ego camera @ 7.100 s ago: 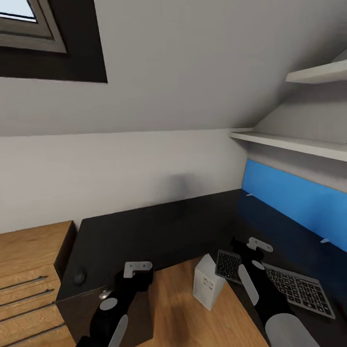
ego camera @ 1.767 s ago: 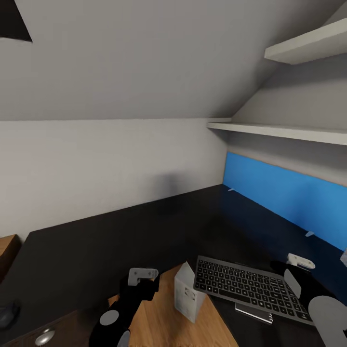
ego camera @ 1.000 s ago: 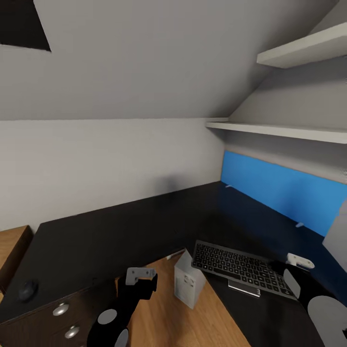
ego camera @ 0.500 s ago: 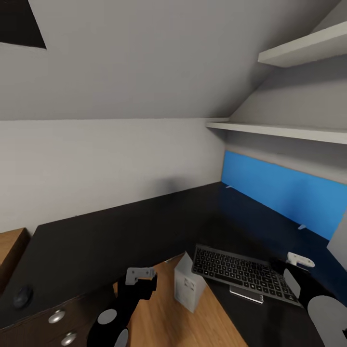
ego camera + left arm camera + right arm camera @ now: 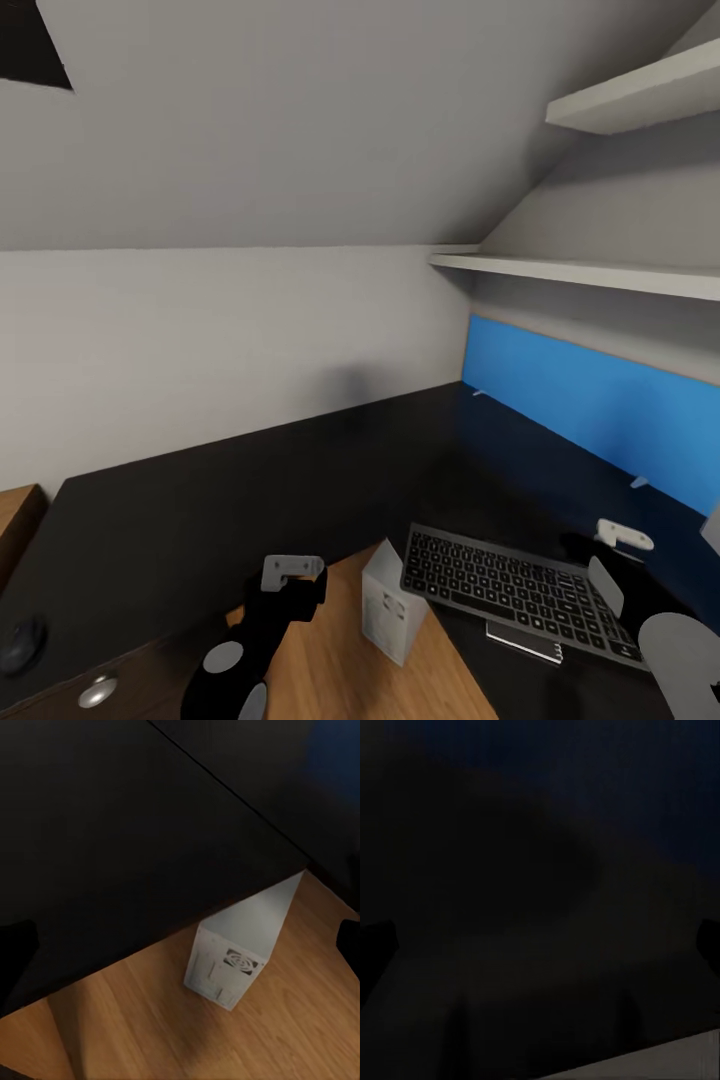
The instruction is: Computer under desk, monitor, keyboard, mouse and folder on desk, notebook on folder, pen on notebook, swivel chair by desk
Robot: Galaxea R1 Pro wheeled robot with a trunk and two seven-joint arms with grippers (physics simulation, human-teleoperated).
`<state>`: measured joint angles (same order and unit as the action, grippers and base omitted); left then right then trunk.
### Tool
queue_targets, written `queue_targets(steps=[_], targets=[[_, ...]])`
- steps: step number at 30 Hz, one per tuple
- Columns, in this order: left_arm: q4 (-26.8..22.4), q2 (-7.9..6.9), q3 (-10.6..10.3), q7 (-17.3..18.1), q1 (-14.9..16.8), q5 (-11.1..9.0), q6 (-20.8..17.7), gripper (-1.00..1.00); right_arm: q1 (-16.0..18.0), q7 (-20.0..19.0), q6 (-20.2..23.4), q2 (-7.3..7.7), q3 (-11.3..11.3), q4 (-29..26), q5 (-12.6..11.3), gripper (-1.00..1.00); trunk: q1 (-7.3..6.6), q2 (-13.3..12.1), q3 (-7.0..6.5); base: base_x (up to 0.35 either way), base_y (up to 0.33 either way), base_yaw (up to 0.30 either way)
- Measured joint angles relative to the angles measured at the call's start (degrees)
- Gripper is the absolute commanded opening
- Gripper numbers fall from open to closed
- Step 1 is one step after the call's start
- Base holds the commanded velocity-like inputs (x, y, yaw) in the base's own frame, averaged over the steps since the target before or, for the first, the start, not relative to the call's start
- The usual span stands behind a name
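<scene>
The long black desk (image 5: pixel 250 500) runs along the wall and turns down the right side. A slim dark keyboard (image 5: pixel 520 592) lies flat on its right wing. The small white computer (image 5: pixel 392 605) stands on the wooden floor in the inner corner, partly under the desk edge, and its vent grille (image 5: pixel 241 961) faces the left wrist camera. The black mouse (image 5: pixel 20 643) sits at the desk's far left. My left gripper (image 5: pixel 180 952) hangs open above the floor beside the computer. My right gripper (image 5: pixel 540 941) is open over the dark desk top, past the keyboard's right end.
A blue wall panel (image 5: pixel 600 410) backs the right wing, with white shelves (image 5: pixel 580 272) above it. A drawer with a silver knob (image 5: pixel 97 690) is under the desk's left part. A wooden cabinet (image 5: pixel 15 510) stands at the left edge. A pale grey slab (image 5: pixel 712 530) shows at the right edge.
The whole picture has spread a little outward, so the camera has moved forward. Both arms, the keyboard and the computer keep their places relative to each other.
</scene>
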<state>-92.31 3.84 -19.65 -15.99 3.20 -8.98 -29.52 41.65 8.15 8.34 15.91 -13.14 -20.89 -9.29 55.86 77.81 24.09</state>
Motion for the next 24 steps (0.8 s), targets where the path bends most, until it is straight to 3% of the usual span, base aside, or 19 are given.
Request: queue_targets(steps=[6, 12, 15, 17, 24], targets=[[-0.2, 0.18, -0.3, 0.0, 0.0, 0.0, 0.1, 1.00, 0.0, 0.0, 0.0, 0.00, 0.0, -0.3, 0.0, 1.00, 0.01, 0.0, 0.00, 0.015, 0.000, 0.000], [-0.3, 0.28, -0.7, 0.0, 0.0, -0.1, 0.2, 1.00, 0.0, -0.1, -0.1, 0.00, 0.1, -0.4, 0.0, 1.00, 1.32, 2.4, 1.07, 0.002, 0.000, 0.000], [-0.3, 0.29, -0.7, 0.0, 0.0, -0.1, 0.2, 1.00, 0.0, -0.3, 0.0, 0.00, 1.5, -0.4, 0.0, 1.00, 1.98, 3.6, 1.61, 0.000, 0.000, 0.000], [-0.3, 0.30, -0.7, 0.0, 0.0, -0.1, 0.3, 1.00, 0.0, -0.7, 0.0, -0.01, 5.0, -0.4, 0.0, 1.00, 2.42, 4.4, 1.97, 0.000, 0.000, 0.000], [-0.4, 0.30, -0.8, 0.0, 0.0, 0.0, 0.3, 1.00, 0.0, -0.8, 0.0, 0.00, 6.4, -0.4, 0.0, 1.00, 3.96, 7.2, 3.23, 0.000, 0.000, 0.000]])
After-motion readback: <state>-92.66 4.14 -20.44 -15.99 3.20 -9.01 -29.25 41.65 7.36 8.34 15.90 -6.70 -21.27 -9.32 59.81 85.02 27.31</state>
